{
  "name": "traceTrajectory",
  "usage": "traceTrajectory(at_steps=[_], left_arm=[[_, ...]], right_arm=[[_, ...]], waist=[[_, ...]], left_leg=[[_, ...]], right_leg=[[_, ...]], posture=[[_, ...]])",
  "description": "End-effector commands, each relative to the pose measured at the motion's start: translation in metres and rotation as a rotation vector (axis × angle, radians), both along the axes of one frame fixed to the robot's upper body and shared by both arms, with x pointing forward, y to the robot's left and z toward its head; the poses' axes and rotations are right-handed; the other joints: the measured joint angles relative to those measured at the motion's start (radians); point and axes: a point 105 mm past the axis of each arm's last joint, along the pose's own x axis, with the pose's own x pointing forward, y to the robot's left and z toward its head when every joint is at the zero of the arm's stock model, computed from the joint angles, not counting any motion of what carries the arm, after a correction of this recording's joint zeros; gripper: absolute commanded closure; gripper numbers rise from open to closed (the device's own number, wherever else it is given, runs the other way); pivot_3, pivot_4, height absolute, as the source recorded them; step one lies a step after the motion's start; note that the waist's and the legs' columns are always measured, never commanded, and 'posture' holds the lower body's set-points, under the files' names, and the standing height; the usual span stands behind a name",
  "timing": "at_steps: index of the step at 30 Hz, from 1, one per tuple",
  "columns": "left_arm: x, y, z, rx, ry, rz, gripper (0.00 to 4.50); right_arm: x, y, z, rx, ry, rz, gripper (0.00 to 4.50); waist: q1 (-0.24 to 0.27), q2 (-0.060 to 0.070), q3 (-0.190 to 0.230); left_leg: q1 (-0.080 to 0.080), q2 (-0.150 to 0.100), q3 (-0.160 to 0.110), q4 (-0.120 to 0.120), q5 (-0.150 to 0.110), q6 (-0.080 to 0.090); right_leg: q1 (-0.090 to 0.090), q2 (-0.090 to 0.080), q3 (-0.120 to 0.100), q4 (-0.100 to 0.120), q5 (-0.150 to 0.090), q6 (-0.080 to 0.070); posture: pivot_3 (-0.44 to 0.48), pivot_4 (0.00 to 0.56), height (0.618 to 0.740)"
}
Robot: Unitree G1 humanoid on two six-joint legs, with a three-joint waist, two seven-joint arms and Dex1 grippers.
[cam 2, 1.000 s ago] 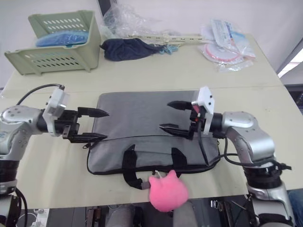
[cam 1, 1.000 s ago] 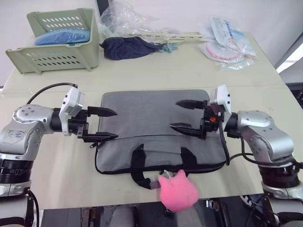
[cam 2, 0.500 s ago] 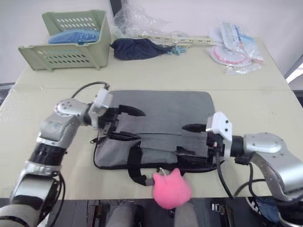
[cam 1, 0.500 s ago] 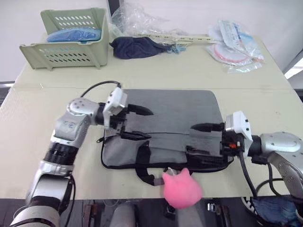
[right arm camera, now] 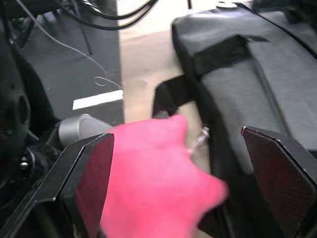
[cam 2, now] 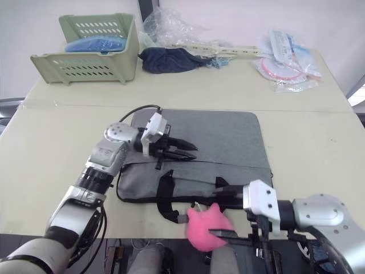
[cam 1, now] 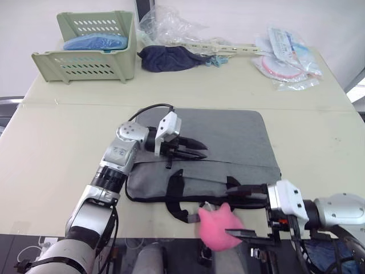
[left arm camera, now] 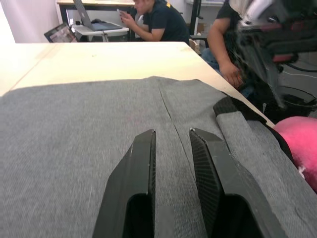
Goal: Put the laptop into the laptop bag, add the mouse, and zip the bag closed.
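The grey laptop bag (cam 1: 228,134) lies flat on the table's middle, black strap handles (cam 1: 176,197) towards the front edge. My left gripper (cam 1: 201,152) rests low over the bag's left half near the zipper line. Its fingers (left arm camera: 143,163) are drawn together to a narrow gap, and I see nothing between them. At the front edge my right gripper (cam 1: 229,210) is open, one finger on each side of the pink plush charm (cam 1: 218,229) hanging from the bag. The laptop and the mouse are hidden or out of view.
At the back left stands a green basket (cam 1: 97,43) holding a blue item. A dark navy cloth (cam 1: 168,57), clear plastic wrapping (cam 1: 171,25) and plastic packets (cam 1: 288,57) lie along the back. People sit beyond the table (left arm camera: 163,20).
The left gripper has moved right over the bag and closed from wide open to almost together. The right gripper has drawn back to the front edge, around the plush charm, still open. The camera shifted.
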Motion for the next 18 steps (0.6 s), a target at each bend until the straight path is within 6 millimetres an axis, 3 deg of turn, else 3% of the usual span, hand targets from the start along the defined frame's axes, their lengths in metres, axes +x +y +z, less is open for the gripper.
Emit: traceTrajectory(at_steps=[1, 4, 11, 16, 18], left_arm=[[0.004, -0.009, 0.017, -0.023, -0.046, 0.014, 4.48], [0.005, -0.014, 0.013, 0.002, -0.019, 0.030, 4.48], [0.007, -0.013, -0.044, 0.223, -0.014, 0.105, 4.48], [0.010, -0.011, -0.056, 0.272, -0.010, 0.150, 4.48], [0.011, -0.010, -0.056, 0.263, 0.001, 0.158, 4.50]], right_arm=[[-0.012, 0.009, 0.001, -0.027, -0.083, 0.078, 0.00], [-0.012, 0.014, -0.006, -0.042, -0.123, 0.108, 0.00], [0.001, 0.019, -0.049, -0.201, -0.192, 0.169, 0.00], [0.003, 0.016, -0.054, -0.217, -0.175, 0.153, 0.00], [0.002, 0.015, -0.055, -0.218, -0.160, 0.146, 0.51]], waist=[[0.000, 0.000, 0.000], [0.000, 0.000, 0.000], [-0.001, 0.000, -0.001], [-0.001, 0.000, -0.001], [-0.001, 0.000, -0.001]], left_leg=[[0.000, 0.000, 0.000, 0.001, 0.000, 0.000], [-0.002, 0.000, -0.002, 0.004, 0.000, 0.001], [-0.001, 0.000, -0.002, 0.006, 0.000, 0.001], [0.010, 0.001, -0.006, 0.008, -0.002, 0.003], [0.011, 0.001, -0.007, 0.010, -0.002, 0.004]], right_leg=[[0.000, 0.000, 0.000, 0.000, 0.000, 0.000], [0.001, 0.000, -0.001, 0.000, 0.001, 0.000], [0.003, 0.000, -0.001, 0.001, 0.001, 0.000], [0.018, -0.001, -0.004, -0.002, 0.001, 0.000], [0.020, -0.001, -0.004, -0.002, 0.001, 0.000]], posture=[[0.000, 0.150, 0.740], [0.000, 0.150, 0.740], [0.000, 0.150, 0.740], [0.000, 0.150, 0.740], [0.000, 0.150, 0.740]])
